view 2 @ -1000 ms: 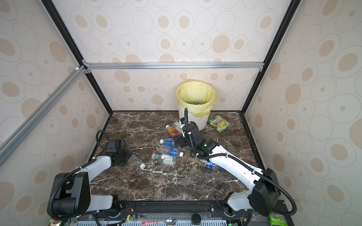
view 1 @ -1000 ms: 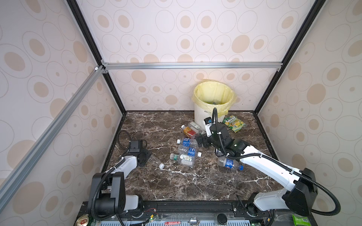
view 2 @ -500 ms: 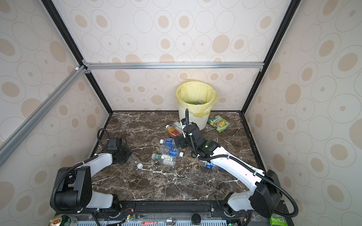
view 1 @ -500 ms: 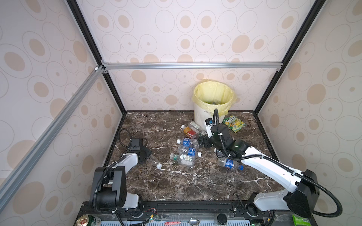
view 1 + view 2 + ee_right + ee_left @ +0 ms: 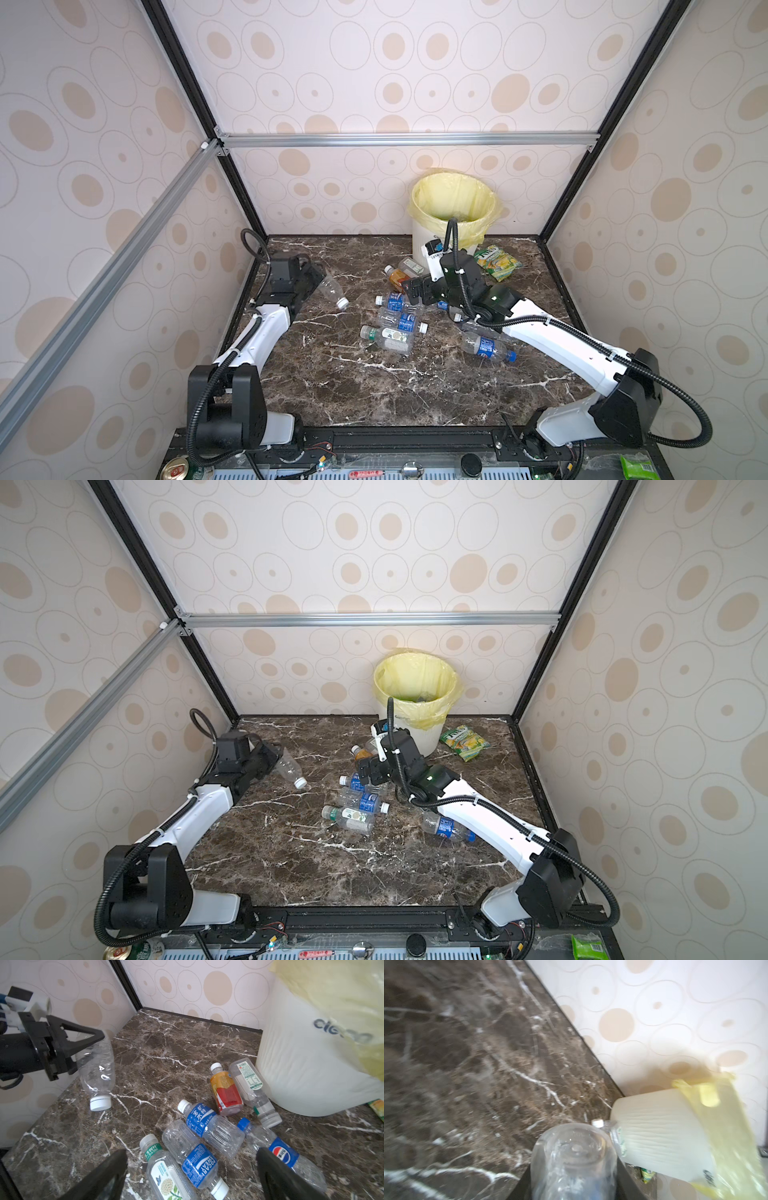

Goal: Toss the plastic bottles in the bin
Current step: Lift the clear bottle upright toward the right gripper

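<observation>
At the left of both top views my left gripper (image 5: 314,276) (image 5: 272,756) is shut on the base of a clear plastic bottle (image 5: 332,291) (image 5: 574,1159). That bottle hangs off the marble with its white cap down. My right gripper (image 5: 191,1174) (image 5: 417,291) stands open above several plastic bottles lying in the middle: an orange-red one (image 5: 226,1091), a Pocari Sweat one (image 5: 197,1163), a green-labelled one (image 5: 164,1172) and a Pepsi one (image 5: 284,1153). Nothing is between its fingers (image 5: 104,1176). The bin (image 5: 455,216) (image 5: 415,688), white with a yellow bag, stands at the back.
A green-yellow snack packet (image 5: 496,262) lies right of the bin. Another blue-labelled bottle (image 5: 486,347) lies under my right arm. A drink can (image 5: 176,471) sits below the front rail. Patterned walls close in the left, back and right sides.
My left gripper has closed on the clear bottle and raised it off the table, moving back along the left wall. My right arm has barely moved.
</observation>
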### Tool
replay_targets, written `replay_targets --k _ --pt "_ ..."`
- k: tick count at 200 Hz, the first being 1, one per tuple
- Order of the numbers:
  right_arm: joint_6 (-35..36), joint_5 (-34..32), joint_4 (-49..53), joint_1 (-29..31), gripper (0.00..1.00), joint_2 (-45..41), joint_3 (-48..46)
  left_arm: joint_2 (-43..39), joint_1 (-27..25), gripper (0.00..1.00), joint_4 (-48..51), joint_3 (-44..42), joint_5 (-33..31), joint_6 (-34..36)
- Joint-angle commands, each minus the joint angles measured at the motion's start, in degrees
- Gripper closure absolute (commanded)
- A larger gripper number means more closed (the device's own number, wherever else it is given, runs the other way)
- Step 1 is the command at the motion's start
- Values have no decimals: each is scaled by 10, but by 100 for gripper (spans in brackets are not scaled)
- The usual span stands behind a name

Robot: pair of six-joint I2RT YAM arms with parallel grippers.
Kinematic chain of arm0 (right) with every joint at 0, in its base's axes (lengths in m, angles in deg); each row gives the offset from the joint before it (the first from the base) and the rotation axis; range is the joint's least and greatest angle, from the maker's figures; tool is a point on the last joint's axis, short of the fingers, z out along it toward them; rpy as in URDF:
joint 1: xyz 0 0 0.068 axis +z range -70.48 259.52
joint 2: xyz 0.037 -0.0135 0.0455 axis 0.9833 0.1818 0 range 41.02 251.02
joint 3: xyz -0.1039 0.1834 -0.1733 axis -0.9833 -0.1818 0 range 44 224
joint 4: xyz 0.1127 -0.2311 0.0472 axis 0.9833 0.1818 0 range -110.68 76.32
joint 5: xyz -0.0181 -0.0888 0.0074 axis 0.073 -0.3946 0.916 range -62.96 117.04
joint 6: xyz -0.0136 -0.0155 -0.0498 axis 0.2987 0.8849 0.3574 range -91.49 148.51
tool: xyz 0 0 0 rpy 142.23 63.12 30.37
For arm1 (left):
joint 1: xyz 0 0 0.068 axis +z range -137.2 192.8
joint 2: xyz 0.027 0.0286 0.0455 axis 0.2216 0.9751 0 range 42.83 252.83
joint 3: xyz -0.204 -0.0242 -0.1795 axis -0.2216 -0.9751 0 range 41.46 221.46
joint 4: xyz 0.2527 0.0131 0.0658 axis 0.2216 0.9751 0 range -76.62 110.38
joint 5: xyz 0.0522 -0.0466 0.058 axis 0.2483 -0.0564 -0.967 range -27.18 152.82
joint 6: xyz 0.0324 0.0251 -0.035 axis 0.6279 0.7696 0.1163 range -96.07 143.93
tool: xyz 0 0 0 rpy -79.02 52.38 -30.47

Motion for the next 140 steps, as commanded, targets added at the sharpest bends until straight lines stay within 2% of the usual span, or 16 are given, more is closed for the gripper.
replay_targets --k 1,37,60,140 --pt "-31 29 6 -4 0 10 35 26 -50 58 -49 86 31 27" --pt "-77 51 -10 -21 0 14 53 83 -125 58 -65 191 55 6" --pt "-88 44 -28 -24 0 9 51 110 -163 58 -75 231 63 -14" --pt "-101 23 -57 -25 6 32 71 122 -228 57 -116 245 85 -66"
